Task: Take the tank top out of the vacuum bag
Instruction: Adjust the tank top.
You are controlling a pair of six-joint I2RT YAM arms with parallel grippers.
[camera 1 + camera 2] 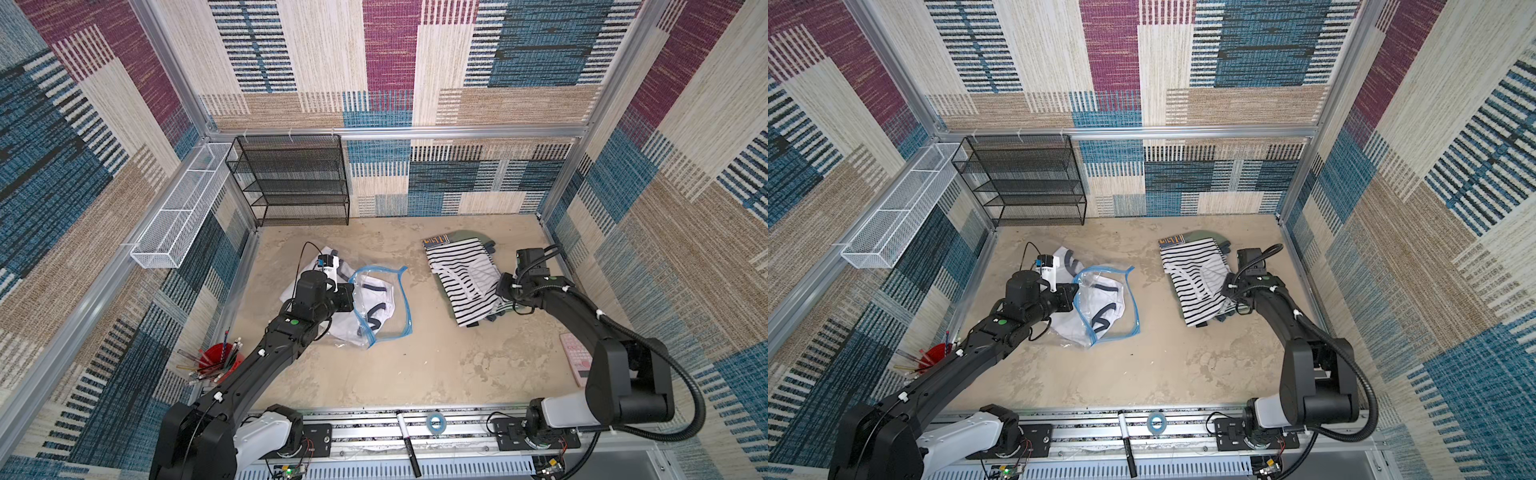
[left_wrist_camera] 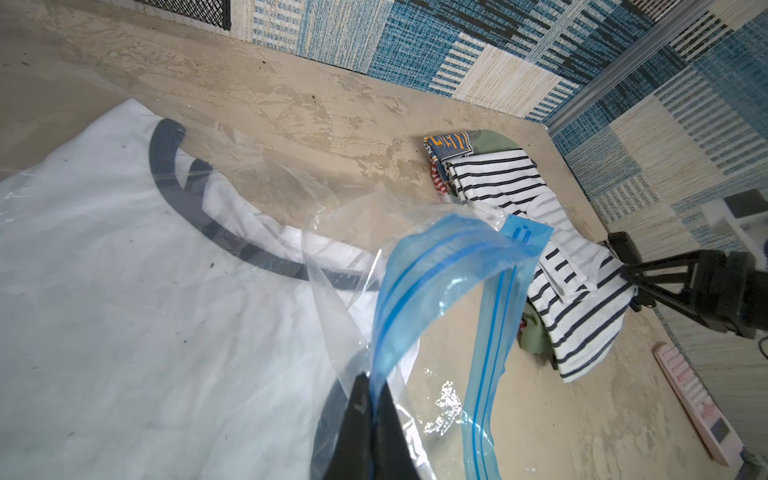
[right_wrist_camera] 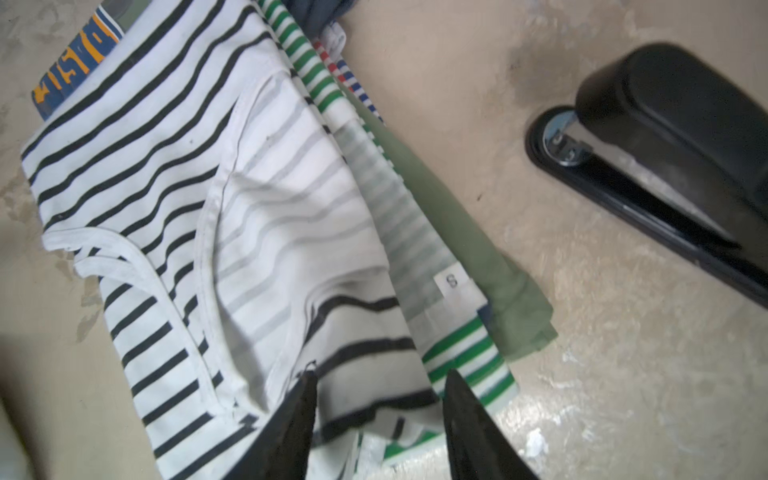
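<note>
The beige bench [image 1: 415, 374] fills the floor of the walled cell, and a black mesh rack [image 1: 291, 183] stands in its far left corner. The vacuum bag [image 1: 409, 305] lies crumpled on the left half of the bench, partly under the left arm [image 1: 266, 353]. As far as it shows, its length runs across the bench from left to right. The closed end lies toward the left wall and the mouth points right, at the clothes. The blue zip strip [image 1: 1136, 307] runs far to near along that right end, and the mouth gapes in a loop. The tank top [image 1: 376, 301], white with dark trim, is inside the bag, lying flat under the clear film.

A pile of folded clothes [image 1: 465, 286] sits on the right half, well apart from the bag, with a black-and-white striped top [image 3: 166, 166] uppermost. The left end effector [image 2: 371, 386] is closed on the upper lip of the bag's mouth, pinching the blue strip and holding it raised off the bench. The right end effector [image 3: 381, 374] has its jaws apart at the pile's right edge. The striped top lies in the gap, and whether the tips touch it cannot be told. A black stapler [image 3: 665, 174] lies just beside the pile, and a pink calculator [image 1: 575, 361] lies near the right wall.
</note>
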